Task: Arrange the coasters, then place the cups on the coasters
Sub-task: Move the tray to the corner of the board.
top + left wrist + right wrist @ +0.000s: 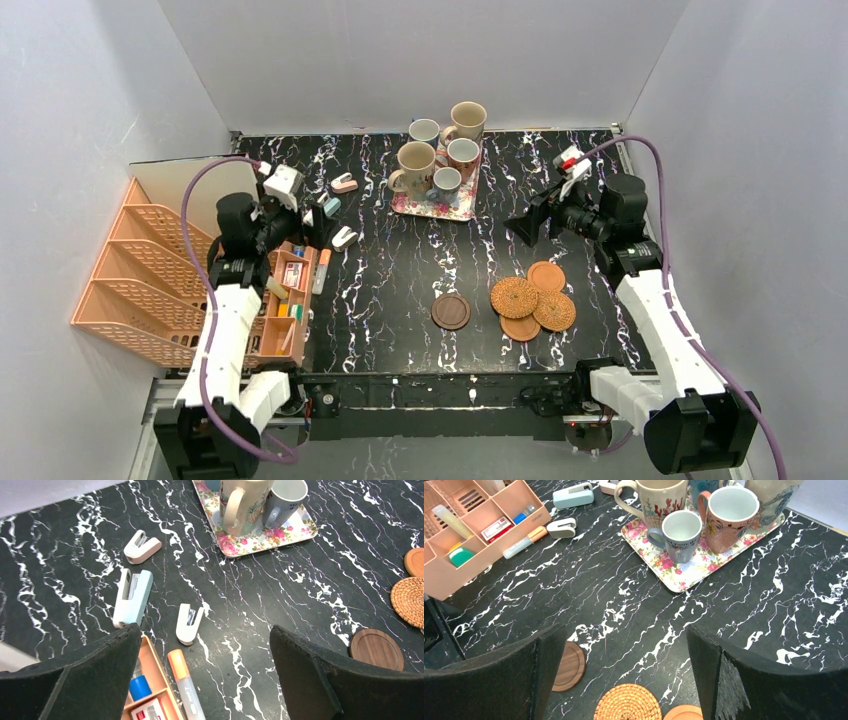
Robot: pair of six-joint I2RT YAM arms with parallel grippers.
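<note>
Coasters [516, 297] lie clustered near your right arm [660, 310] (the dark brown coaster [451, 311] sits apart); cups [416, 160] crowd the floral tray [457, 209]. Your left gripper [205, 632] and right gripper [626, 630] both gape, empty.

The marble table [749, 605] carries a tray [684, 580] ahead of the right gripper [624, 630], coasters [628, 702] beneath it (four bunched, one apart).

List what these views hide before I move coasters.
- Top view: the nearest smooth coaster sits partly under a woven coaster.
- Right wrist view: a finger of the right hand covers part of the dark coaster.
- Left wrist view: the top edge cuts off the tall cup.
- Right wrist view: wording on the small cup is too small to read.
</note>
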